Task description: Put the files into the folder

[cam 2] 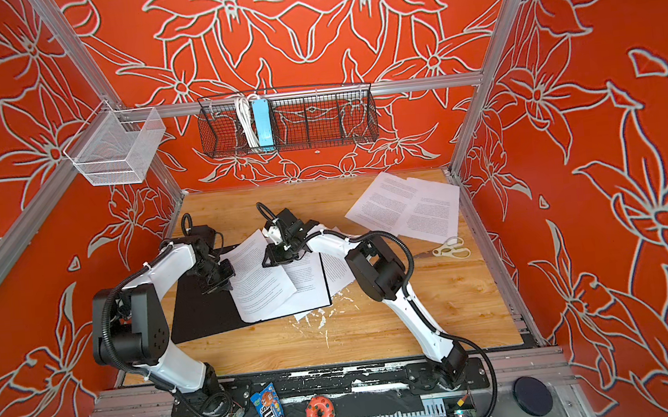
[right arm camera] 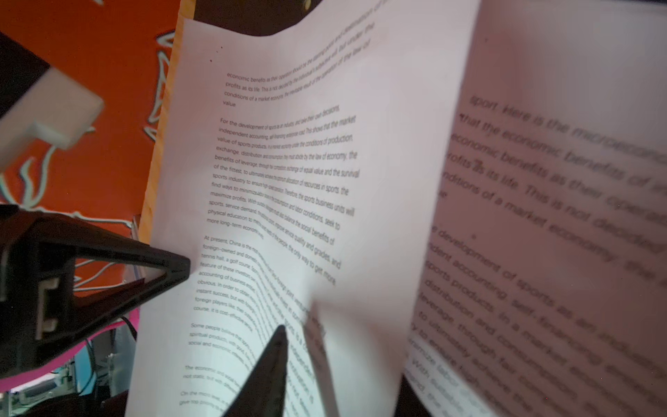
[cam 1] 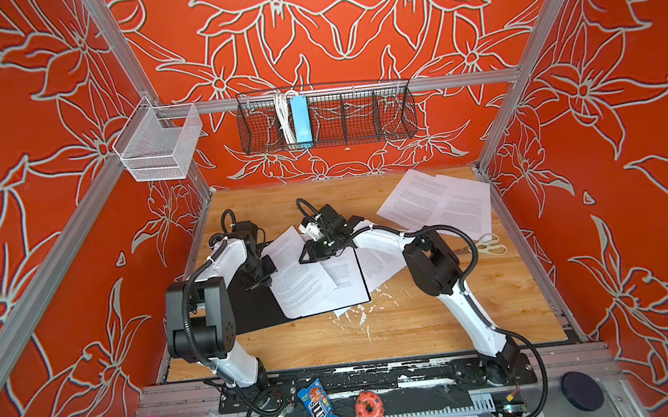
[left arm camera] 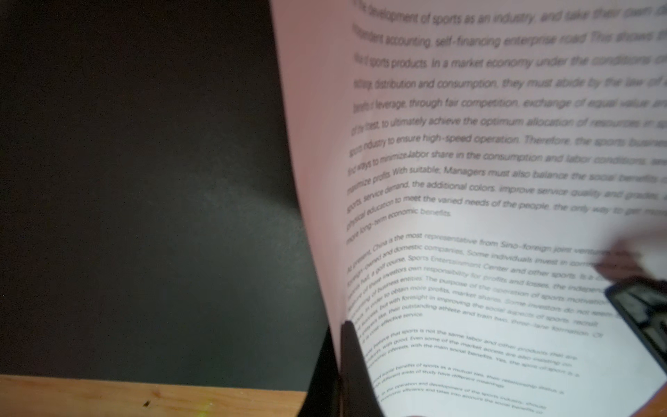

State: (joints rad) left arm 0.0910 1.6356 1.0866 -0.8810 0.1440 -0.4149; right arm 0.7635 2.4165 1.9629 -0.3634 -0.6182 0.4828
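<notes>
left tool (cam 1: 264, 275): shut, pinching the left long edge of the top printed white paper sheet (cam 1: 299, 281); in the left wrist view the edge curls up from my fingertip (left arm camera: 352, 361).
right tool (right arm camera: 231, 303): reaches across the middle to the same sheet's far end. Tips are apart with paper rippled between them, not clamped that I can see.
folder: thin flat folder (cam 1: 250, 309) lies open on the wooden bench (cam 1: 419, 326), matte black inside up, under both tools.
key relation: the sheet sits on the folder's right half, long axis far-to-near, skewed against the folder's edges.
other files: two more printed sheets (cam 1: 436, 204) lie far right, well apart, nearer my right arm. Another sheet (cam 1: 383, 263) pokes out from under the folder's right edge.
hidden: my arms cover the folder's far edge. Both left fingertips are in frame. The close sheet (right arm camera: 559, 216) in the right wrist view is blurred, so I can't tell if it's caught too.
</notes>
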